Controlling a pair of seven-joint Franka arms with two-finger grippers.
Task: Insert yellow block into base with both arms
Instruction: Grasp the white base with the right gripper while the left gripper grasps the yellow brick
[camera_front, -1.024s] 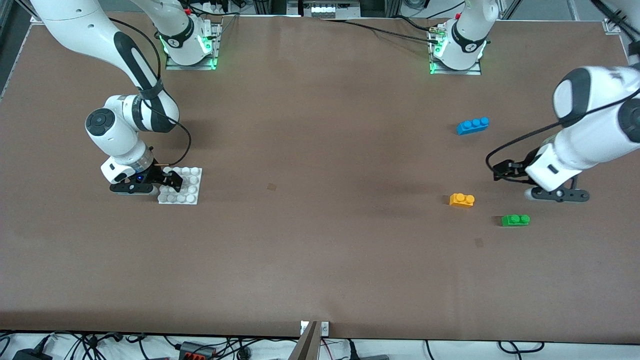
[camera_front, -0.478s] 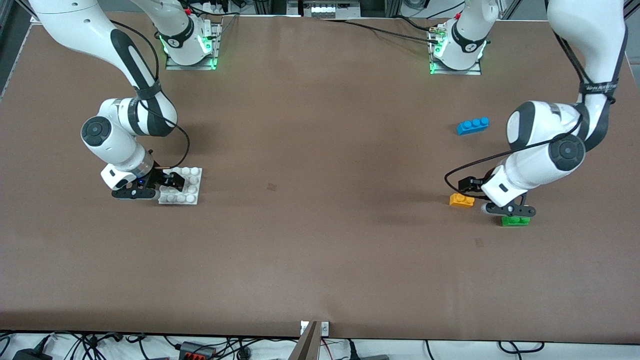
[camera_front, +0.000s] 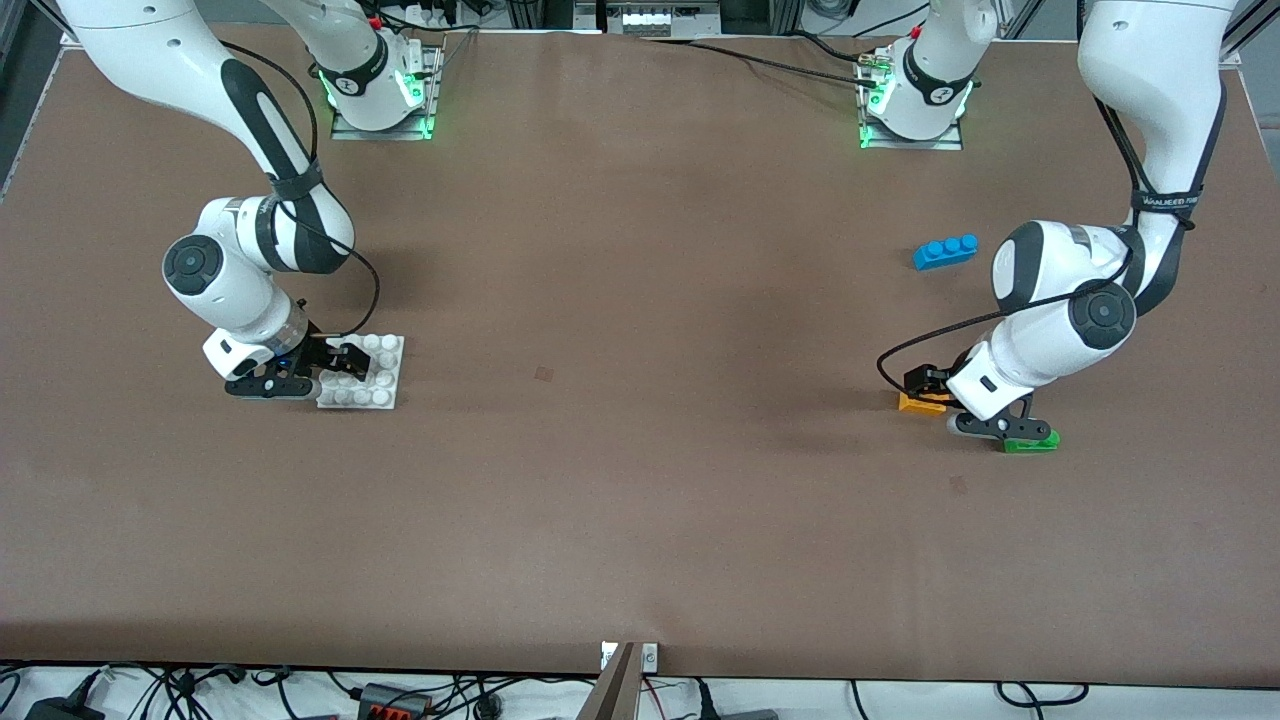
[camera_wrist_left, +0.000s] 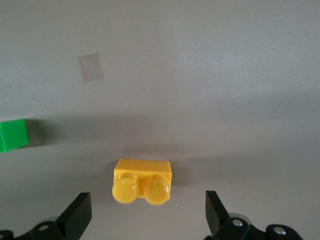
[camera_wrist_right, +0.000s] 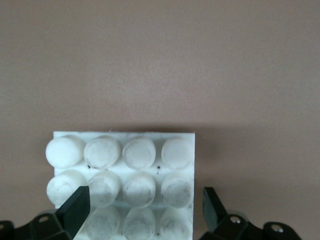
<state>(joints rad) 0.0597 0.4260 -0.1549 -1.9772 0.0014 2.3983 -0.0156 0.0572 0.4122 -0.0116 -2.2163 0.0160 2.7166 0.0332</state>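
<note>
On the left arm's forearm strap there's white lettering, too small to read; no other writing visible anywhere.

Left hand (camera_front: 962, 408) is low over the yellow block (camera_front: 918, 403), toward the left arm's end of the counter (camera_front: 640, 480). Front view hides most of the block under the wrist and cable. Left wrist view shows it whole (camera_wrist_left: 143, 181): two studs up, sitting flat on the counter between the two black fingertips (camera_wrist_left: 80, 214), clear gaps either side, no contact. Hand is spread wide, nothing held.

Green brick (camera_front: 1030, 443) sits just beside the left hand, slightly nearer the front camera than the yellow block; the wrist view catches only one corner of it (camera_wrist_left: 13, 134). Blue brick (camera_front: 945, 251) is farther from the front camera, well apart, seen in the front view only. A small pale tape patch (camera_wrist_left: 90, 67) shows on the counter in the left wrist view.

Right hand (camera_front: 318, 368) is down at the base (camera_front: 378, 396), toward the right arm's end of the counter. Right wrist view shows the stud grid (camera_wrist_right: 125, 165) with the left fingertip over the studs and the right one outside the plate's edge; contact can't be judged. Fingers are spread, not clamped.

Both arms are elbows bent, wrists pitched down toward the counter.
</note>
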